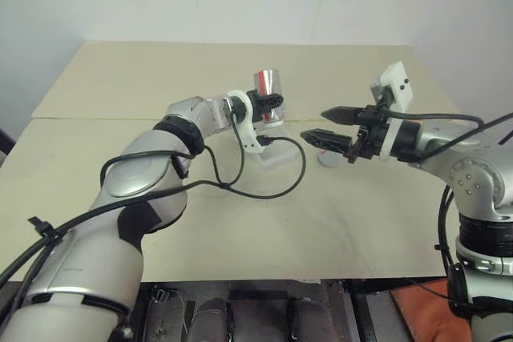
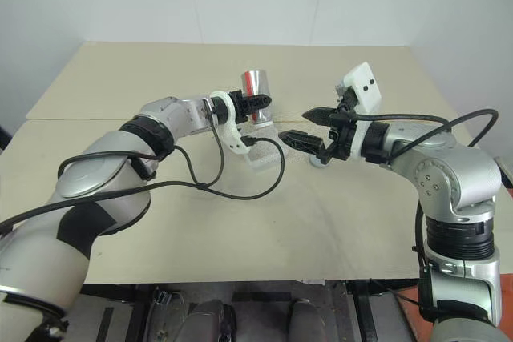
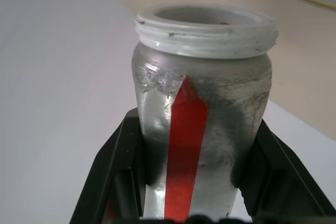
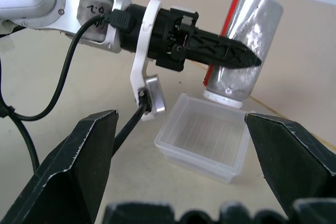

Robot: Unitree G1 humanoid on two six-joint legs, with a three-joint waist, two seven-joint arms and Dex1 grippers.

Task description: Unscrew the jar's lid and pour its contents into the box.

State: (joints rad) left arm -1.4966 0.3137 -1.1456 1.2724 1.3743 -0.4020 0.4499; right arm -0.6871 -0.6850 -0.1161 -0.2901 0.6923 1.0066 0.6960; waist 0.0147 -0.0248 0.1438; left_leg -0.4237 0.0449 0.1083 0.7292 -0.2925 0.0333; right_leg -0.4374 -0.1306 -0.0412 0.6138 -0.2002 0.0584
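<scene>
Jar [image 4: 242, 45]: silvery cylinder with a red vertical stripe, clamped between the two black fingers of the left gripper [image 1: 271, 103]. It is held upside down, slightly tilted, its open white threaded mouth pointing down directly over the box. The left wrist view looks along the jar to the bare threaded rim, with no cap on it.

Box [image 4: 206, 136]: shallow translucent plastic tray, resting on the tabletop [image 1: 120, 86] just under the jar's mouth and near the left wrist's white bracket. Nothing lies inside it.

Lid [image 1: 326, 158]: small round grey-blue cap, lying on the tabletop beneath the right gripper, apart from the box and to its right in the head views.

Right gripper [image 1: 325, 124]: fingers spread wide, holding nothing, raised above the tabletop and pointing toward the jar and the left gripper. Through its wrist view the jar, the box and the left gripper sit between its two open fingers.

Jar's contents: not discernible in any view.

Tabletop: pale beige boards with a seam running across behind the arms.
</scene>
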